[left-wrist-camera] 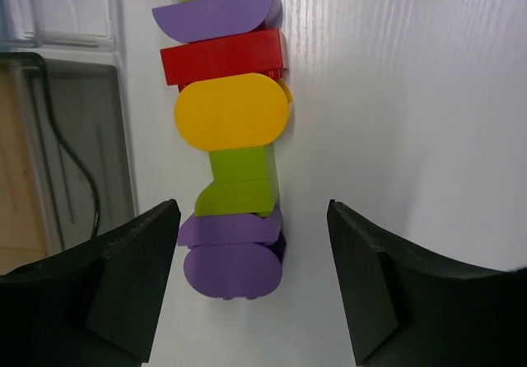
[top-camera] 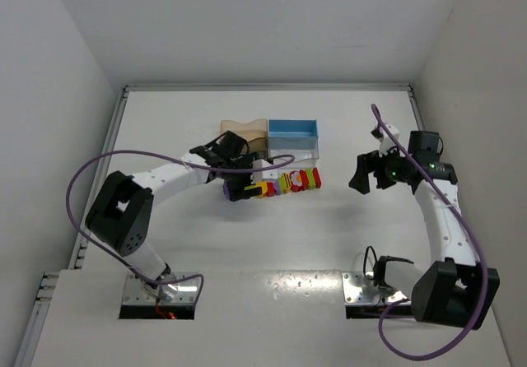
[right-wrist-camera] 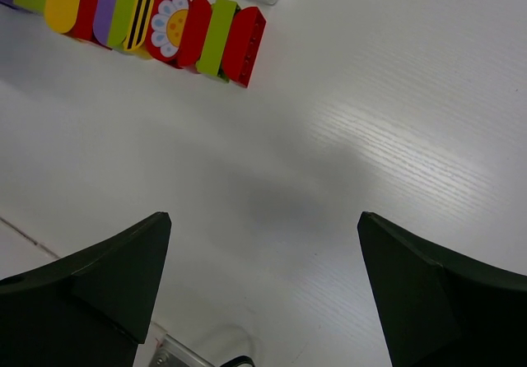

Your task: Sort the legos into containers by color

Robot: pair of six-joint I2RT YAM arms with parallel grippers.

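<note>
A row of small chunky plastic legos (top-camera: 284,183) in purple, green, yellow and red lies on the white table (top-camera: 247,243), outside every container. Just behind the row stand the tan plastic bin (top-camera: 243,127), blue plastic bin (top-camera: 292,125), clear whitish bin (top-camera: 298,147) and dark grey bin (left-wrist-camera: 111,137). The left gripper (left-wrist-camera: 251,211) straddles the row's purple rounded end piece (left-wrist-camera: 233,268), jaws apart and not clamped. Well right of the row, the right gripper (right-wrist-camera: 263,219) hangs spread wide.

Left arm (top-camera: 169,178) reaches from its base at the near edge out to the middle of the desk (top-camera: 272,243), elbow hiked up by the left edge, wrist tipped down at a slant. Left fingers (left-wrist-camera: 132,276) are parted and low, nothing clamped. Right arm (top-camera: 445,223) stands tall by the right edge, wrist bent in toward the centre, right fingers (right-wrist-camera: 99,276) spread wide, hovering.
</note>
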